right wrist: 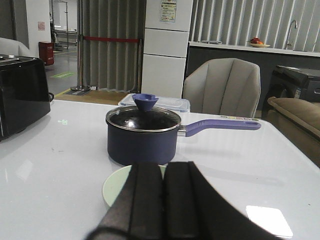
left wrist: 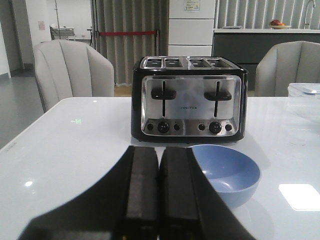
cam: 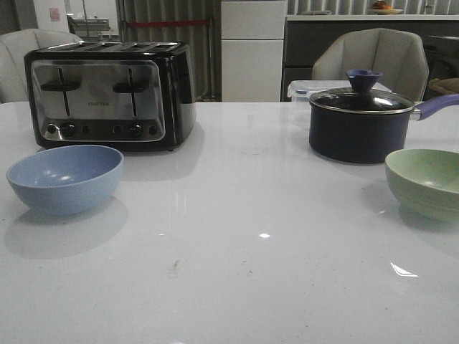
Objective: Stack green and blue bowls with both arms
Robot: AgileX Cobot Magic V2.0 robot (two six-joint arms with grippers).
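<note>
The dusty blue bowl [cam: 66, 178] sits upright on the white table at the left, in front of the toaster. It also shows in the left wrist view [left wrist: 227, 172], beside my left gripper [left wrist: 159, 156], which is shut and empty above the table. The pale green bowl [cam: 427, 182] sits upright at the right edge, in front of the saucepan. In the right wrist view the green bowl [right wrist: 116, 187] is mostly hidden behind my right gripper [right wrist: 164, 170], which is shut and empty. Neither gripper shows in the front view.
A black and chrome toaster [cam: 107, 94] stands at the back left. A dark navy lidded saucepan [cam: 361, 123] with a purple handle stands at the back right, a clear plastic box [right wrist: 162, 103] behind it. Chairs stand beyond the table.
</note>
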